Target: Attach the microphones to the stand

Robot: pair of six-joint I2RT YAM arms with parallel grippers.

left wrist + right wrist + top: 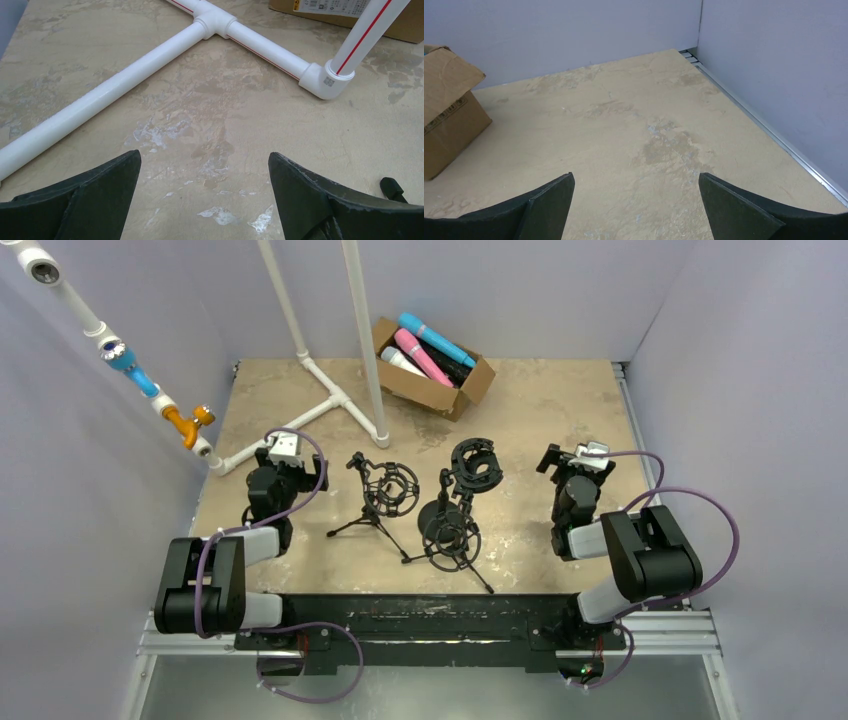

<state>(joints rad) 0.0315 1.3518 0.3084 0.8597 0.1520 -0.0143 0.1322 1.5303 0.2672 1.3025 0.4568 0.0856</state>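
Microphones (425, 348), top view: in box (470, 388) at desk's (540, 410) far edge; stands (385, 490) mid-desk, unloaded. Left wrist: left gripper (205, 165) spread apart, empty. Right wrist: right gripper (636, 182) likewise. Likely first step pending: reach box, grasp one microphone.

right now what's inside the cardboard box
The cardboard box holds a blue microphone, a pink microphone, a white microphone and a black microphone. Anything beneath them is covered.

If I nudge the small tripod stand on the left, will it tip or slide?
The tripod stand probably tips easily: its round cradle sits high over thin, spread legs. It looks light, so a push would likely slide it across the smooth table too.
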